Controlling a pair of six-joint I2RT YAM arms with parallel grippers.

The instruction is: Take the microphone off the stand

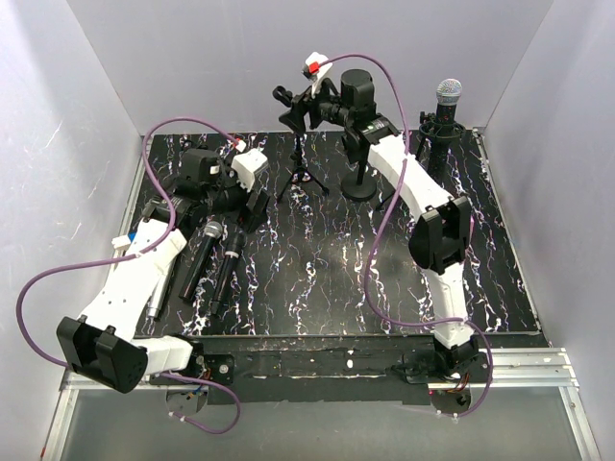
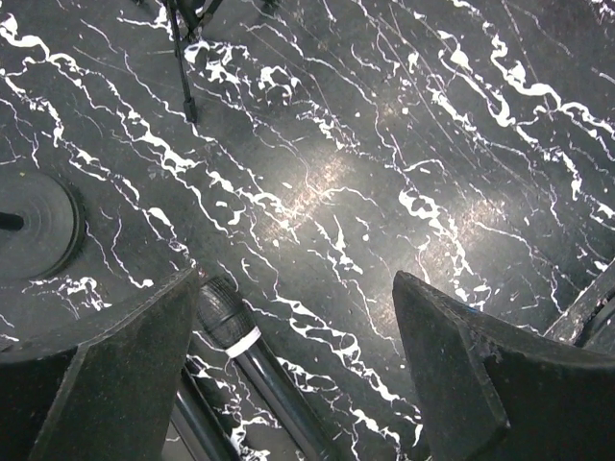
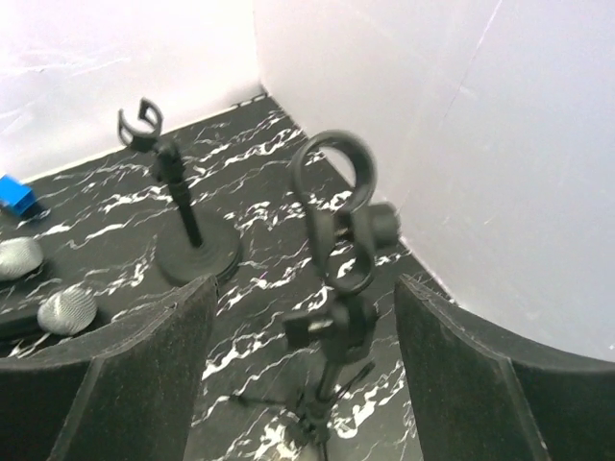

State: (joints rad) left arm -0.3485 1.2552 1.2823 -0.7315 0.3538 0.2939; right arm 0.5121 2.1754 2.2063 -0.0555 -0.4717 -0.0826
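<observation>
Microphone [image 1: 449, 92] in stand [image 1: 430, 130] far right; two loose microphones [image 1: 200, 257] lying left; tripod stand [image 1: 301, 168] between.

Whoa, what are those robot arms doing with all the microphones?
The job is to lift microphones off their stands. The left end effector is open and empty, hovering over loose microphones lying on the table. The right end effector, also open, faces a tripod stand whose clip is empty. A silver-headed microphone sits in a stand at the far right corner.
</observation>
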